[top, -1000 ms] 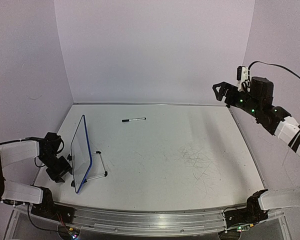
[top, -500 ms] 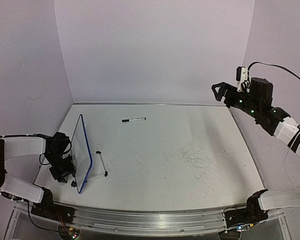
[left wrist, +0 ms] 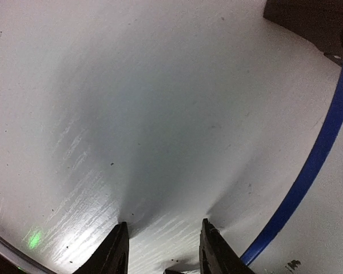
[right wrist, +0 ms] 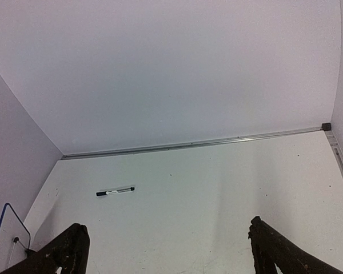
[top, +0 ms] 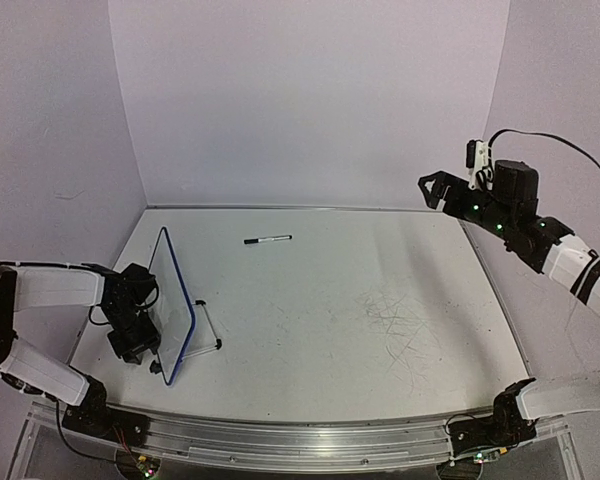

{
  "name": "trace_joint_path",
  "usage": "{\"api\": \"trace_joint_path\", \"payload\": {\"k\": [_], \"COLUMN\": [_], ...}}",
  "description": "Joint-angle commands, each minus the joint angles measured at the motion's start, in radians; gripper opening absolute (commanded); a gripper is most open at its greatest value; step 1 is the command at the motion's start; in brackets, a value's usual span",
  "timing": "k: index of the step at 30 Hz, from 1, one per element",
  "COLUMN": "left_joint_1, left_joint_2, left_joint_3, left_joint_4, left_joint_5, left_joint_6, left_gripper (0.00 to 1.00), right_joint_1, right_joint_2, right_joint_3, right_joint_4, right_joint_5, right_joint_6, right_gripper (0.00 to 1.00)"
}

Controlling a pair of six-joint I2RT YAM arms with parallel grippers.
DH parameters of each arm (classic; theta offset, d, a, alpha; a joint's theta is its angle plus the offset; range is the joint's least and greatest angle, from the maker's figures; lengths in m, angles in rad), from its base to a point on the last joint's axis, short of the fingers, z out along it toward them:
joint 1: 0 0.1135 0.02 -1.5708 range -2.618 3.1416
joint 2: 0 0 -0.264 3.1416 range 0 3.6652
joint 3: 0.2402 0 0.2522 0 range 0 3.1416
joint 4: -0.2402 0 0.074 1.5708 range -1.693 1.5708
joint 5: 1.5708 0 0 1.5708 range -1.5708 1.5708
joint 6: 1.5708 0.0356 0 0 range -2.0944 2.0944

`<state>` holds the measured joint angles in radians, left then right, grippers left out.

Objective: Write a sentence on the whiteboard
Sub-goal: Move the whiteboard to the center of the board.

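Left gripper [top: 137, 337] is low at the table's [top: 320, 275] left edge, just beside the whiteboard [top: 173, 305], on its left side. In the wrist view the jaws are partway open with a black foot of the board's stand between them, and the board's blue frame [left wrist: 314, 165] runs just right of the fingers [left wrist: 119, 251], outside the gap. The whiteboard stands tilted on its wire stand [top: 208, 335], long axis running far to near, nearly edge-on to the top camera. I can't tell which face points where, and no sentence shows on it. The marker [top: 268, 240] lies flat further back, well apart from the board, long axis left-right. From the left gripper it's back and to the right, with the board in the way of a straight reach. There are scuff marks [top: 395, 320] on the table right of centre, nothing else around. Right gripper [top: 436, 187] is up high at far right, jaws wide open and empty, looking across the table at the marker with a clear path. My read: the right arm is better placed for the pickup.
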<state>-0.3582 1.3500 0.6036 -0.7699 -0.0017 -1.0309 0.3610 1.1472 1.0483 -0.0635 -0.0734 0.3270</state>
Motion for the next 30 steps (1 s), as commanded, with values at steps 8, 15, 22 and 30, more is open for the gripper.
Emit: {"api": "trace_joint_path", "payload": {"k": [8,15,22,30], "left_joint_1": [-0.143,-0.233,-0.319,-0.407], "left_joint_2": [0.157,0.273,0.349,0.415], "left_joint_3": [0.089,0.159,0.210,0.270], "left_joint_4": [0.355,0.443,0.523,0.596], "left_joint_5": [0.215,0.243,0.242,0.228], "left_joint_6": [-0.081,-0.123,-0.189,-0.254], "left_gripper": [0.42,0.42,0.42,0.41], "right_joint_1": [0.016,0.031,0.055,0.082], "right_joint_2": [0.024,0.054,0.095,0.126], "right_joint_3": [-0.023,-0.046,-0.044,-0.052], "right_joint_4": [0.053,0.063,0.086,0.091], "right_joint_5": [-0.015,-0.024,-0.039,-0.040], "right_joint_6": [0.022,0.038,0.043,0.055], "right_gripper": [0.98,0.98,0.98,0.98]}}
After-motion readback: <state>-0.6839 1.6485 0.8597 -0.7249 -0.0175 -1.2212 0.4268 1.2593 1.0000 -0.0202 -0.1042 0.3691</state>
